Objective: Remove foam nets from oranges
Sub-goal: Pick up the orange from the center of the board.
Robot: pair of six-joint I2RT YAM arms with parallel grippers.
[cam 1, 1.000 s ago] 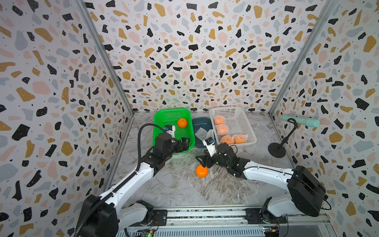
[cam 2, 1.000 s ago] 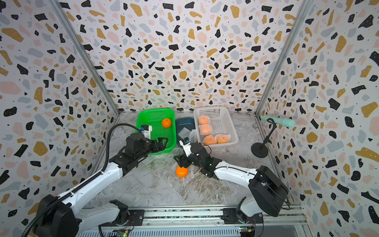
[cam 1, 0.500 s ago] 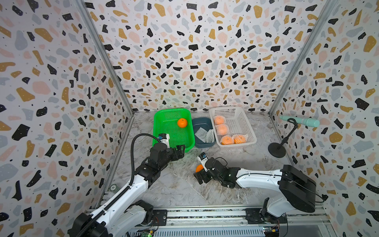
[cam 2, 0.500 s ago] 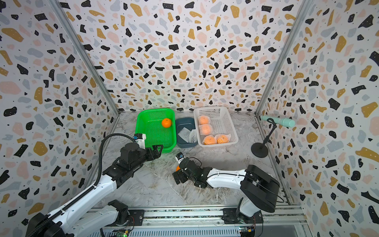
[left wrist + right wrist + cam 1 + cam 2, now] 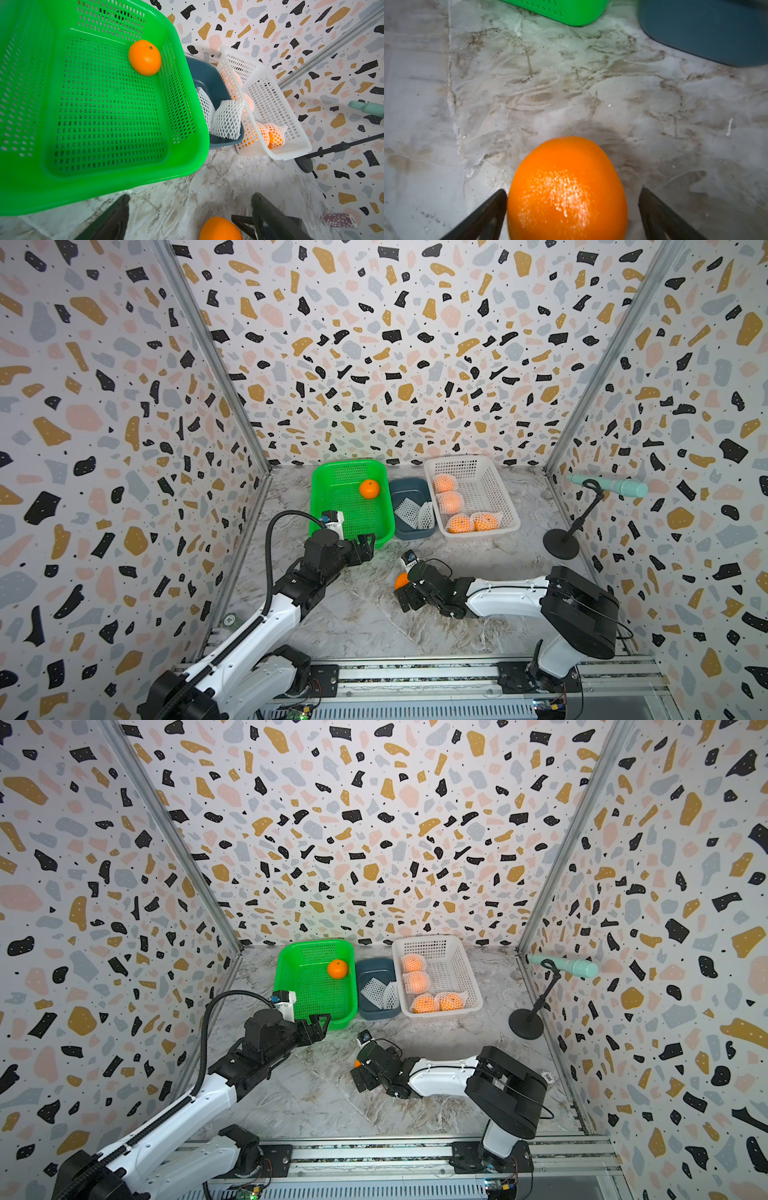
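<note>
In both top views, a bare, round, bright orange fruit (image 5: 401,580) was seen on the grey marbled bench (image 5: 374,626), right at the right claw (image 5: 405,595), which was spread open. Four netted oranges (image 5: 451,502) were left in the white plastic basket (image 5: 513,522).

In the left wrist view, the left claw (image 5: 190,196) was held open and empty, near the green mesh basket (image 5: 104,182).

In the right wrist view, the fruit was seen between the open jaws, with one finger (image 5: 488,214) just beside it and the other apart. It was not gripped, so it could be rolled away by a bump. It could also be pushed out sideways by a lopsided squeeze.
</note>
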